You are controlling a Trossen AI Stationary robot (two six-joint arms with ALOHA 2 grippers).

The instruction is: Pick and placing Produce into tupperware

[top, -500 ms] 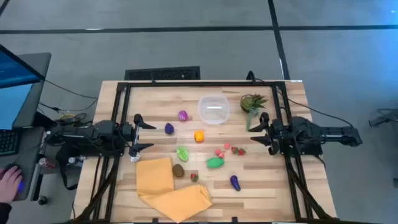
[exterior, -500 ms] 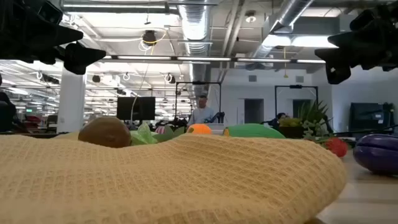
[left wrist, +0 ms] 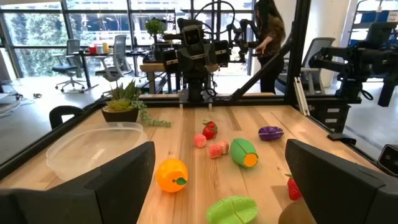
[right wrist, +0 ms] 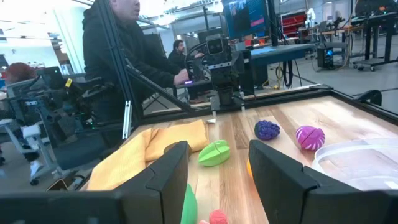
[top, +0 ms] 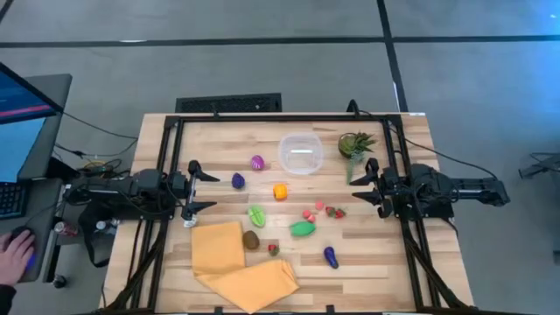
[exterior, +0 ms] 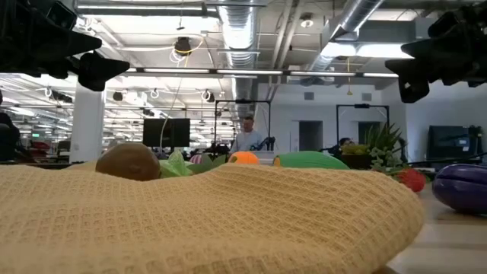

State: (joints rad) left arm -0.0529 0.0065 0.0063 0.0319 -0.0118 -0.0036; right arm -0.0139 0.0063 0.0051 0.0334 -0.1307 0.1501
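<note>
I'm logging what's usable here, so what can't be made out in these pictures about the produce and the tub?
- Low view: the yellow cloth fills the foreground and hides the tupperware and the lower part of most produce.
- High view: the small red pieces are too small to identify.
- Left wrist view: a red piece is partly hidden by that arm's own finger.
- Right wrist view: the tupperware is cut off by the edge.

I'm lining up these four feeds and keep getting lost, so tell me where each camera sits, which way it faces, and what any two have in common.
High view: overhead, straight down on the table; left gripper and right gripper both hover open.
Low view: tabletop height, behind the yellow cloth, facing the room; dark arm parts at the upper corners.
Left wrist view: looks across at the right arm, past its own fingers.
Right wrist view: looks across at the left arm, past its own fingers.
Shared: both wrist views show the tupperware, still empty.
</note>
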